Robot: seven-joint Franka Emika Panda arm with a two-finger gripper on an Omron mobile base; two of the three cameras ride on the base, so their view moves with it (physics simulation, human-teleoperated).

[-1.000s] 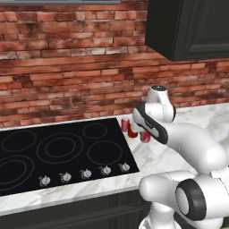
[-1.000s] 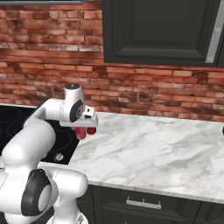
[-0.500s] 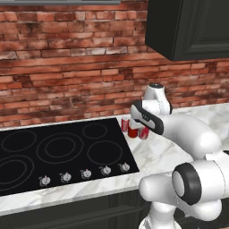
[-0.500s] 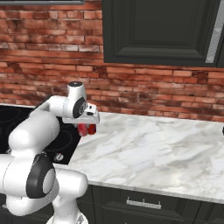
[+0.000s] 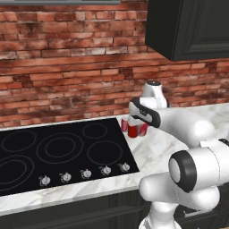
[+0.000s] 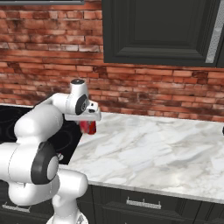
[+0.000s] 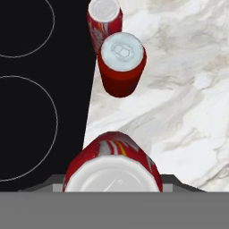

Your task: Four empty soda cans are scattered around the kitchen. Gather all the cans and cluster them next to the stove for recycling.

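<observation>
Hand view — tool (image 7: 112, 190) clamps a soda can (image 7: 112, 165); two cans (image 7: 121, 62) beside stove (image 7: 40, 89).

Red silver-topped soda cans (image 7: 121, 65), black stove (image 7: 40, 89)

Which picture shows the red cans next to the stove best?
The hand view: it looks down on two soda cans standing on the marble counter beside the stove. The left base view shows cans half hidden behind the arm. The right base view shows just a bit of red under the arm.
</observation>
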